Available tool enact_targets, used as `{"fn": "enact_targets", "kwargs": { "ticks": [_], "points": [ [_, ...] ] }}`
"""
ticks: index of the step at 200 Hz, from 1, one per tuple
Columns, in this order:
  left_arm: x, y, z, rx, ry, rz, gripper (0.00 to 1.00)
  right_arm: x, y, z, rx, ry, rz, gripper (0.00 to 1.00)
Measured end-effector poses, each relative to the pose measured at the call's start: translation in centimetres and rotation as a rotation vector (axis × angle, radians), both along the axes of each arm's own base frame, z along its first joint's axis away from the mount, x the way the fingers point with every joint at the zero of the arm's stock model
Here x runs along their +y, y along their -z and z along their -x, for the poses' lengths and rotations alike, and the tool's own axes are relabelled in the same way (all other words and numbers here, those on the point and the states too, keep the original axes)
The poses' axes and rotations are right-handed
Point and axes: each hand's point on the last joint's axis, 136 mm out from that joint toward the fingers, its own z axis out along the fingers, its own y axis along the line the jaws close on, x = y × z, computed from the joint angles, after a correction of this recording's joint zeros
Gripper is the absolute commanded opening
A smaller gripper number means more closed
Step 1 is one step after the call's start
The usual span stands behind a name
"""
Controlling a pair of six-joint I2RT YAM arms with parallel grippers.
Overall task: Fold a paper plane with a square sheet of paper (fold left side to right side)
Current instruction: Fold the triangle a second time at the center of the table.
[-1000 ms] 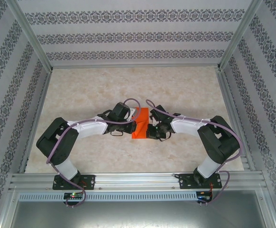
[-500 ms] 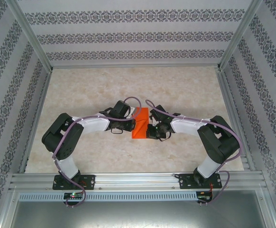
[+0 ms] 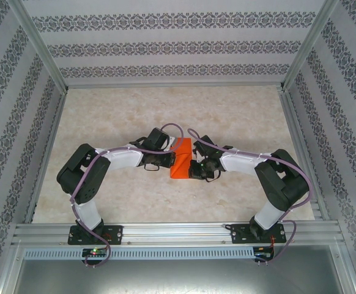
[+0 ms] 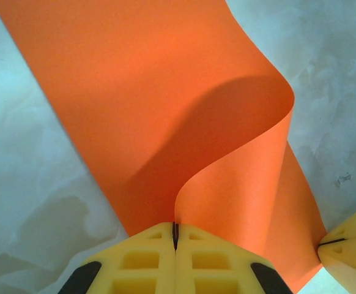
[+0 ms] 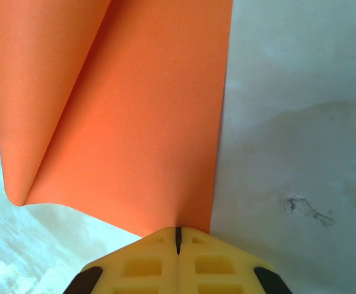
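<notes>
The square sheet of paper (image 3: 181,160), bright orange, lies mid-table between both arms. My left gripper (image 3: 169,161) is shut on its left edge; in the left wrist view that edge runs straight into the closed yellow fingertips (image 4: 175,228). The lifted flap (image 4: 239,171) curls up and over the flat part (image 4: 123,86). My right gripper (image 3: 194,168) is shut, its tips (image 5: 178,236) set down on the near right corner of the sheet (image 5: 135,122), which lies flat there. The right gripper's yellow fingers (image 4: 349,245) also appear at the sheet's corner.
The marble-patterned table (image 3: 166,110) is bounded by patterned walls and metal frame posts (image 3: 40,49). An aluminium rail (image 3: 178,231) carries both arm bases at the near edge. A small dark mark (image 5: 303,208) sits on the tabletop right of the sheet.
The left arm has shifted slightly, its gripper coming down a little. From above the orange patch looks about the same size. The right arm has stayed put.
</notes>
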Motion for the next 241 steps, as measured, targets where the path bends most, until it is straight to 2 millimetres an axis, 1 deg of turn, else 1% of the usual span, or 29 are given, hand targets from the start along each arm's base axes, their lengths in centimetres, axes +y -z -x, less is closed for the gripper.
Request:
{"fn": "enact_targets", "kwargs": {
  "ticks": [62,97,188,210,223,241],
  "points": [
    [0.4,0.4,0.1,0.009,-0.003,-0.017,0.0,0.0,0.0,0.0,0.0,0.0,0.0,0.0],
    [0.5,1.2,0.2,0.023,0.0,-0.029,0.0,0.0,0.0,0.0,0.0,0.0,0.001,0.0],
    [0.3,1.2,-0.1,0.017,0.009,-0.03,0.0,-0.2,-0.2,0.0,-0.018,-0.012,0.0,0.0],
    [0.3,1.2,-0.1,0.017,0.01,-0.03,0.0,-0.7,-1.1,-0.4,-0.053,0.011,-0.04,0.0],
    [0.2,1.2,-0.1,0.017,0.01,-0.03,0.0,-0.8,-2.1,-1.3,-0.089,0.041,-0.092,0.0],
    [0.2,1.2,-0.1,0.018,0.012,-0.029,0.0,-0.3,-3.2,-2.9,-0.135,0.084,-0.173,0.0]
  ]
}}
